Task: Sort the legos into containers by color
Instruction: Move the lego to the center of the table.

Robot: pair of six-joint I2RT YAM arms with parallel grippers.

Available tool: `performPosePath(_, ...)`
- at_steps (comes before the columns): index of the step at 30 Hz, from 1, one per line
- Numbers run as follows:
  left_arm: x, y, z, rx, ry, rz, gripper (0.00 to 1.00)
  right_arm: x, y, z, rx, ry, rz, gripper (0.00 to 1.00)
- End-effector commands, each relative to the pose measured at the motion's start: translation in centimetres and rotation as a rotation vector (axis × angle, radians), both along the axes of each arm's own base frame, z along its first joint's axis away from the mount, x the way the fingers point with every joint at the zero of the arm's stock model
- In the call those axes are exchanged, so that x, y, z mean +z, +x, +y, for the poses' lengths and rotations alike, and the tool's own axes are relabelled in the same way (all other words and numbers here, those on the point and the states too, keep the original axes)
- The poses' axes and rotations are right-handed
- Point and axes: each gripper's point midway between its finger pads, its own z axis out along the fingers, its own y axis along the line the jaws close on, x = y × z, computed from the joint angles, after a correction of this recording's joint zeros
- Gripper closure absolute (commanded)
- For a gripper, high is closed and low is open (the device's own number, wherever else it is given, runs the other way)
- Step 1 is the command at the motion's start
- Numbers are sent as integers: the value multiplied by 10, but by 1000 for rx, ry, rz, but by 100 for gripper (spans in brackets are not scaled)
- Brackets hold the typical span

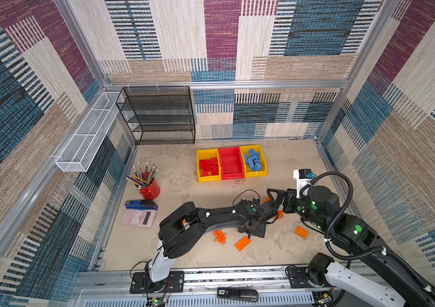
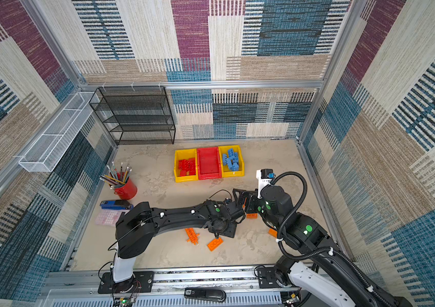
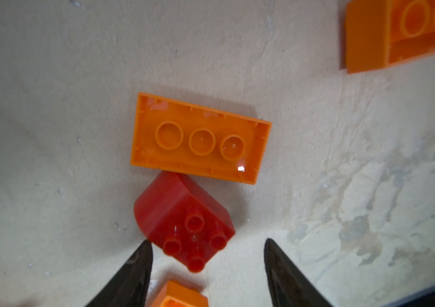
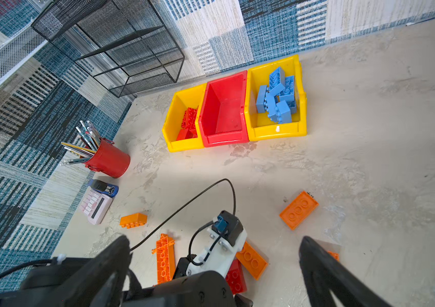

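Tabletop bears three bins, one stray red brick; left end effector, right end effector released.

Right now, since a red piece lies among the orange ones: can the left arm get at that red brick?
Probably yes. The left arm has its jaws open astride the red brick's near corner, with nothing between; an orange brick touches only its far side.

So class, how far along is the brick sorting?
Done: red bricks and blue bricks lie in the yellow bins. In hand: the open left gripper straddles a stray red brick. Left: orange bricks on the table; red bin empty.
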Motion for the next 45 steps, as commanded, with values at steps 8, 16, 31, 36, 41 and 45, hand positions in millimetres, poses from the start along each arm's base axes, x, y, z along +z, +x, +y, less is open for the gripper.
performPosePath(8, -7, 7, 14, 0, 79, -24, 33, 8, 1, 2, 12, 4, -26, 1)
performPosePath(16, -11, 21, 26, 26, 80, -25, 34, 5, -1, -5, -12, -6, -16, 1)
performPosePath(31, -6, 48, 90, 64, 117, -36, 39, 1, 6, 4, -2, -14, 4, 1)
performPosePath(36, 0, 51, 96, 73, 107, -39, 38, 0, 10, 9, 7, -15, 7, 1)
performPosePath(41, -2, 52, 90, 74, 74, -21, 38, -2, 14, 16, 27, -27, 11, 1)
performPosePath(45, 0, 51, 94, 108, 71, -24, 37, -2, 17, 19, 36, -36, 9, 1)
